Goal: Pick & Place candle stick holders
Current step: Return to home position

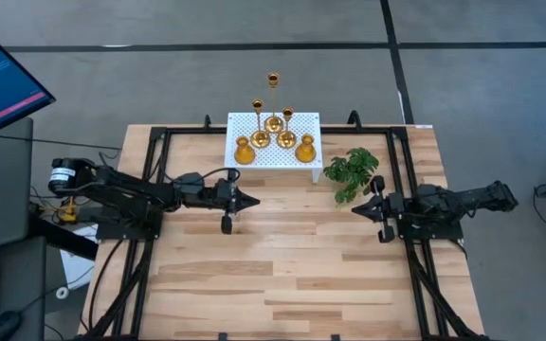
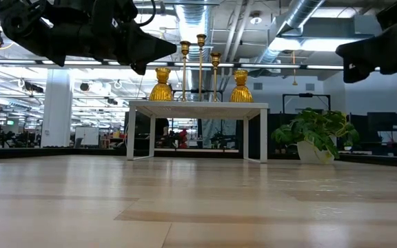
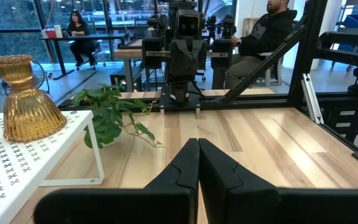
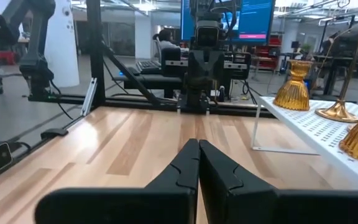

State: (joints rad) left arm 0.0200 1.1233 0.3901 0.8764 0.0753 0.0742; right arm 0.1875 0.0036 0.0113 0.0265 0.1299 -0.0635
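Observation:
Five gold candle stick holders stand by their round bases on the white perforated stand at the table's far middle: three tall thin ones and two short bulbous ones. They also show in the low view. My left gripper is shut and empty, above the table, near the stand's near left corner. My right gripper is shut and empty, right of the table's middle, beside the plant.
A green leafy plant in a white pot stands right of the stand, close to my right gripper. The black frame borders the table. Bare wood lies between and in front of the grippers. People sit in the room beyond.

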